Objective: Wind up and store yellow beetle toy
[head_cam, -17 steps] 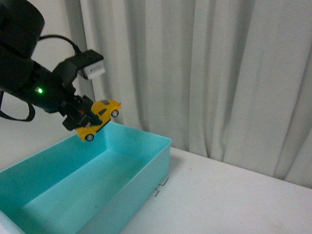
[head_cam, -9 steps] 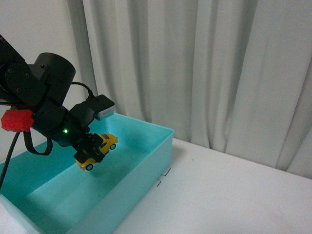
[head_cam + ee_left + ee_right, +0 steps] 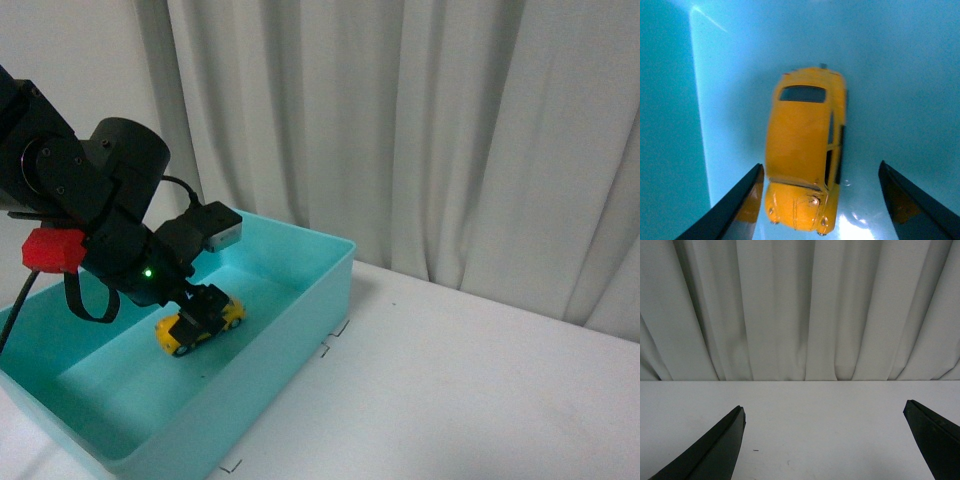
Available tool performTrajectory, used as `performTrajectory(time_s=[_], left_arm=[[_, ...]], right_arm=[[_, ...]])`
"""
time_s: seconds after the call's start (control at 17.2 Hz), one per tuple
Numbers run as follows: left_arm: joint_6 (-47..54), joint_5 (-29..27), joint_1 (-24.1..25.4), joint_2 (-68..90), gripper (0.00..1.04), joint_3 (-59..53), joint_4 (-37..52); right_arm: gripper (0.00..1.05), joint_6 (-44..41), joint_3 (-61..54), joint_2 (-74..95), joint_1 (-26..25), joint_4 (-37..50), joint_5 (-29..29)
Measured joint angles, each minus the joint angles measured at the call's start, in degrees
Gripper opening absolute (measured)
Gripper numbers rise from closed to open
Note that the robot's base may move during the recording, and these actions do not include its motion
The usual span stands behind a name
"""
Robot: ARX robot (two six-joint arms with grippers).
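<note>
Left wrist view shows the left gripper spread around the yellow beetle toy, apparently resting on the teal bin floor, lower left of the front view. Storing looks nearly done. The right gripper gapes empty.

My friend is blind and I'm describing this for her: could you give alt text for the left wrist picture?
A glossy yellow beetle toy sits on the floor of a turquoise bin, seen from above. Two dark jaws stand spread on either side of one end of it, with a clear gap on one side.
</note>
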Motion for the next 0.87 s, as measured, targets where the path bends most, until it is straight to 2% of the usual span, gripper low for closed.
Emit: performTrajectory(time_s=[0.17, 0.35, 0.58, 0.64, 0.7, 0.76, 0.87], left_arm=[[-0.7, 3.4, 0.3, -2.9, 0.97, 0.0, -1.2], [-1.2, 10.1, 1.6, -13.0, 0.98, -1.3, 0.4], [-3.1, 18.4, 6.6, -30.6, 0.98, -5.7, -3.2], [-6.3, 21.6, 7.8, -34.8, 0.94, -9.6, 7.0], [-13.8, 22.7, 8.1, -41.0, 0.81, -17.1, 21.5], [-19.9, 23.3, 7.7, -47.3, 0.70, -22.9, 27.1], [-26.9, 19.6, 3.5, -57.4, 0.46, -29.2, 29.7]], right_arm=[[0.98, 0.0, 0.0, 0.0, 0.0, 0.0, 0.0], [0.98, 0.0, 0.0, 0.0, 0.0, 0.0, 0.0], [0.98, 0.0, 0.0, 0.0, 0.0, 0.0, 0.0], [0.98, 0.0, 0.0, 0.0, 0.0, 0.0, 0.0], [0.98, 0.0, 0.0, 0.0, 0.0, 0.1, 0.0], [0.98, 0.0, 0.0, 0.0, 0.0, 0.0, 0.0], [0.98, 0.0, 0.0, 0.0, 0.0, 0.0, 0.0]])
